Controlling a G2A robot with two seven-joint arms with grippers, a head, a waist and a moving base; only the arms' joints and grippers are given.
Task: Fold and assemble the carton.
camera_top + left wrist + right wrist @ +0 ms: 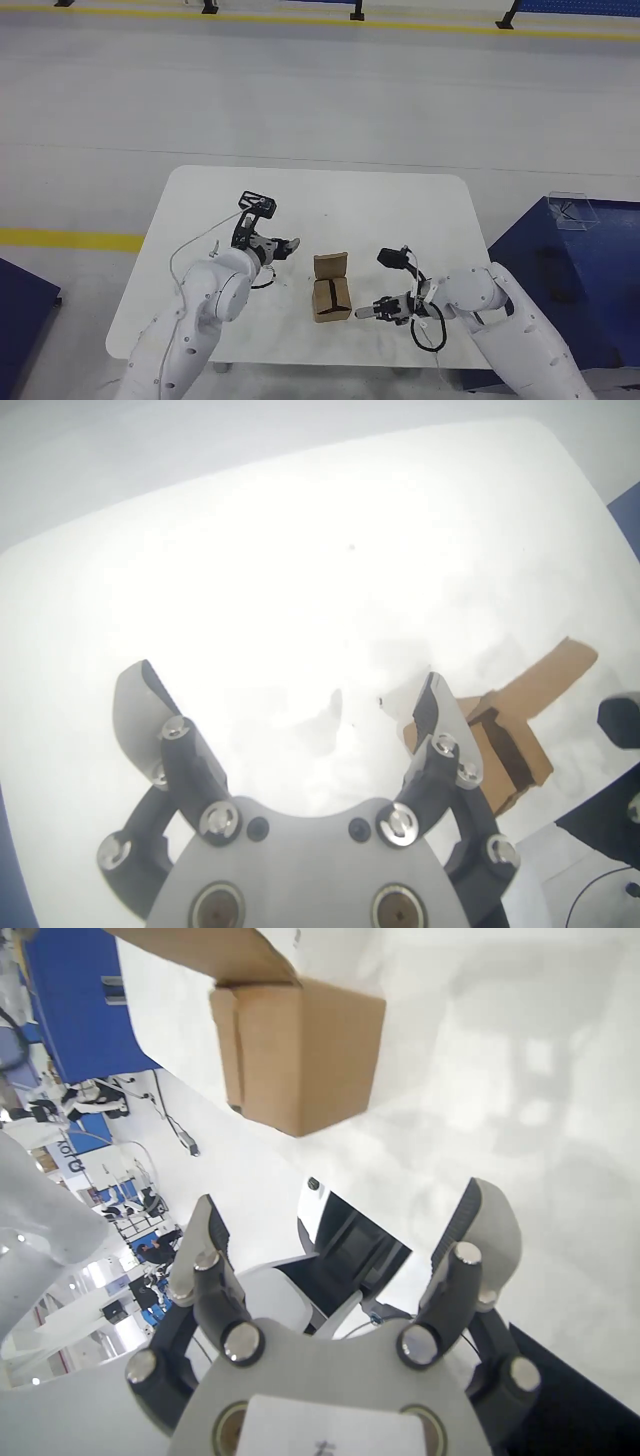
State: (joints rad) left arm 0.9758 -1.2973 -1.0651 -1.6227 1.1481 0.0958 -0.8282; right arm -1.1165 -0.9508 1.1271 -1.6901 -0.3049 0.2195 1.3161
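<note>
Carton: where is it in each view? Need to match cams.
Top view: carton on the white table, between left gripper and right gripper.
Left wrist view: behind one finger of left gripper, flap open.
Right wrist view: ahead of the open right gripper, untouched.
Shared landmark: the white table.

the left gripper (pixel 289 682) hangs spread wide over the white bench (pixel 300 575); the brown carton (pixel 537 750), flap open, lies just beside one finger (pixel 450 720).
</note>
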